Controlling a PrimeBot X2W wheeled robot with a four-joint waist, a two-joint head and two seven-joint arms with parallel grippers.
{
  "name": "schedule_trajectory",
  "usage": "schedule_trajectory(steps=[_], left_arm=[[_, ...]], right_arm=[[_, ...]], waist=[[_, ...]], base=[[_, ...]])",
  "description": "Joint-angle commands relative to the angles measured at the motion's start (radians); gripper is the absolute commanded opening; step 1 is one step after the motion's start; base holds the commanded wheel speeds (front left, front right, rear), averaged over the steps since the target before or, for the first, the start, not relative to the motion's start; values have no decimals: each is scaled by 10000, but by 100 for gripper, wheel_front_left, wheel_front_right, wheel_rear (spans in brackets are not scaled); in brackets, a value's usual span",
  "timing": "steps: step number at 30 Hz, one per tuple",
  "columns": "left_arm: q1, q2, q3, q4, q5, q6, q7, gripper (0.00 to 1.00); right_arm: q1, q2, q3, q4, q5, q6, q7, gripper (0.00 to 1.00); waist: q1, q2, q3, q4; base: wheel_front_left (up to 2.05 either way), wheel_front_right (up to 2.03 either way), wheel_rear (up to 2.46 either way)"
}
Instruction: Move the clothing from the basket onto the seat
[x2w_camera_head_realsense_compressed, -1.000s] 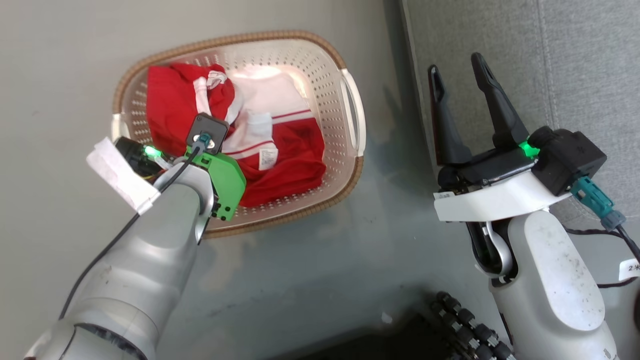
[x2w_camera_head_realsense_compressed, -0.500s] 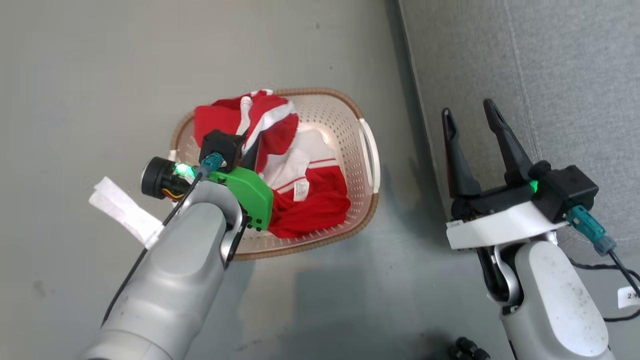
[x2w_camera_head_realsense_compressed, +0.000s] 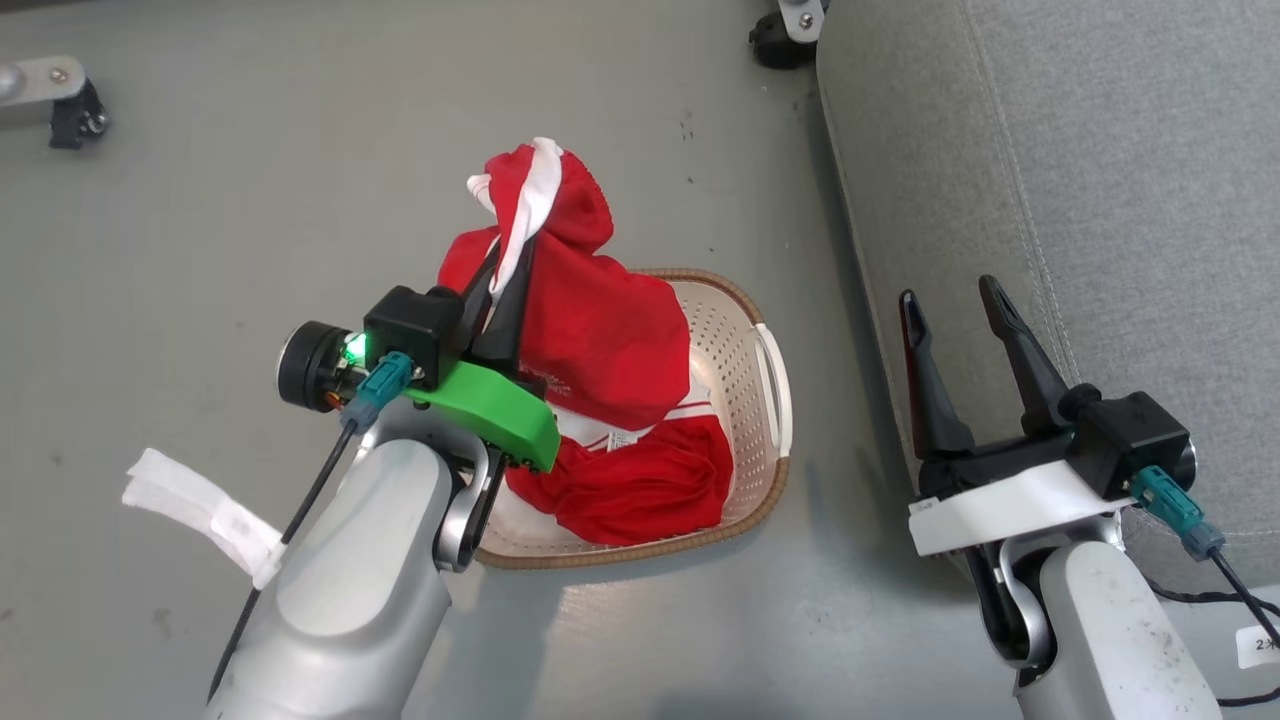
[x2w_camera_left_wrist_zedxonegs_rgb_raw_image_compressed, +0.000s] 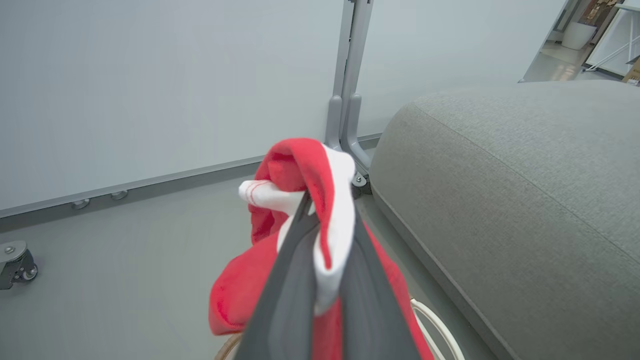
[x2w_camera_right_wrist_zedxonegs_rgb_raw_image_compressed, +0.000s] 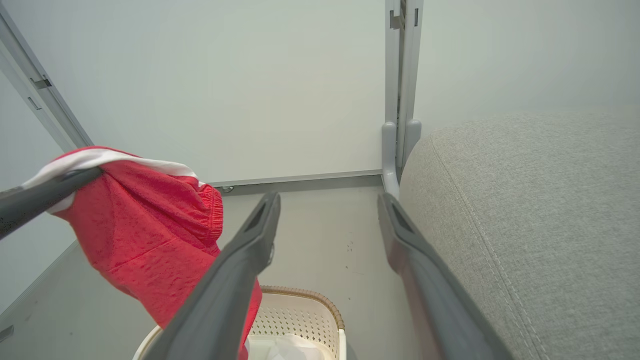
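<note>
Left gripper (x2w_camera_head_realsense_compressed: 510, 270) is clamped on a white-trimmed fold of one red garment (x2w_camera_head_realsense_compressed: 600, 340), which hangs bunched from the fingers above the basket. Right gripper (x2w_camera_head_realsense_compressed: 945, 292) stands with its fingers wide apart and empty, low beside the seat's front edge.

Grey upholstered seat (x2w_camera_head_realsense_compressed: 1080, 200): on the robot's right; no clothing on the part we see.
Perforated basket (x2w_camera_head_realsense_compressed: 738, 380): on the grey floor (x2w_camera_head_realsense_compressed: 200, 250), near the seat but apart from it.
Second garment (x2w_camera_head_realsense_compressed: 640, 490): red with a white striped panel, crumpled in the basket's near end, small sewn label (x2w_camera_head_realsense_compressed: 625, 437) facing up.
We cannot tell jersey from shorts for either piece.

Step in hand, as we judge it: the first piece is gripped and held up, and the carry has not begun, so the task is early. The next move calls for lifting the garment higher, then bringing it to the right gripper, which should close on it just before the left opens. The garment should travel high enough for the hanging hem to clear the basket. We cannot tell whether the hem is free of the basket rim.
</note>
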Motion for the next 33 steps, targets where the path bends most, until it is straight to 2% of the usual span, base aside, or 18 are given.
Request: schedule_trajectory(steps=[1, 13, 23, 33], left_arm=[[292, 74, 155, -439, 162, -12, -6, 0], [1821, -184, 1191, -3776, 838, -445, -6, 0], [3081, -266, 1490, -4864, 1116, -649, -4, 0], [4075, -317, 1464, -5190, 1085, -679, -2, 0]], right_arm=[[203, -26, -20, -31, -75, 1, 50, 100], [947, -29, -184, -492, -199, 1, 621, 100], [1641, -29, -69, -896, -85, 1, 1098, 100], [2266, -29, 47, -1097, 76, 1, 1332, 100]], waist=[[1, 0, -501, 377], [1, 0, -1668, 874], [1, 0, -2566, 880], [1, 0, -3160, 776]], base=[[0, 0, 0], [0, 0, 0], [0, 0, 0], [0, 0, 0]])
